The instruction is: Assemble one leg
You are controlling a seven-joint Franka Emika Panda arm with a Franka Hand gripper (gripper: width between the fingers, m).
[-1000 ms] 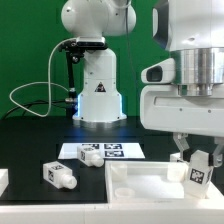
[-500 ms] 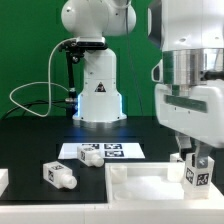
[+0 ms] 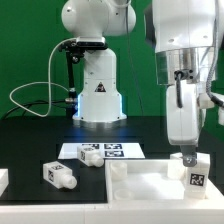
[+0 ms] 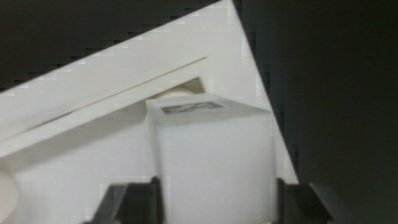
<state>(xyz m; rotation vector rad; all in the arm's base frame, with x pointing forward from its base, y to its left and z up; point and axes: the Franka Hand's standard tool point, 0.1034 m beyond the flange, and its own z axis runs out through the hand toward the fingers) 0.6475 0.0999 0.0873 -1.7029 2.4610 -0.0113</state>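
Green backdrop fills the space behind the rig in the exterior view, with a black worktop (image 3: 30, 140) spread beneath everything. At the back stands the arm's white base (image 3: 97, 95), a cable looping off toward the exterior view's left. Most of the exterior view's right is taken by the arm's wrist and hand, hanging down close to the camera over the large flat white rimmed panel (image 3: 140, 180), which lies on the worktop at the front.

Smaller, and behind the panel, the marker board (image 3: 102, 152) lies flat on the worktop with its tags facing up. Just in front of it, toward the exterior view's left, a loose white peg (image 3: 60, 175) rests on its side, a square tag showing on its end; it sits near the panel's edge but apart from it.

About as big as the loose peg is what the pincer (image 3: 192, 160) carries. Its fingers point down and are closed on the leg (image 3: 196, 176), a stubby white piece with a black-and-white tag on the face turned to the camera. The leg stands upright, its lower end down inside the panel's rim at the corner toward the exterior view's right; whether it touches the panel floor cannot be told.

In the wrist view the leg (image 4: 214, 150) runs up between the two dark fingertips (image 4: 125, 205), one on each side of it, with the panel's white corner (image 4: 160, 70) beyond and black worktop around that.
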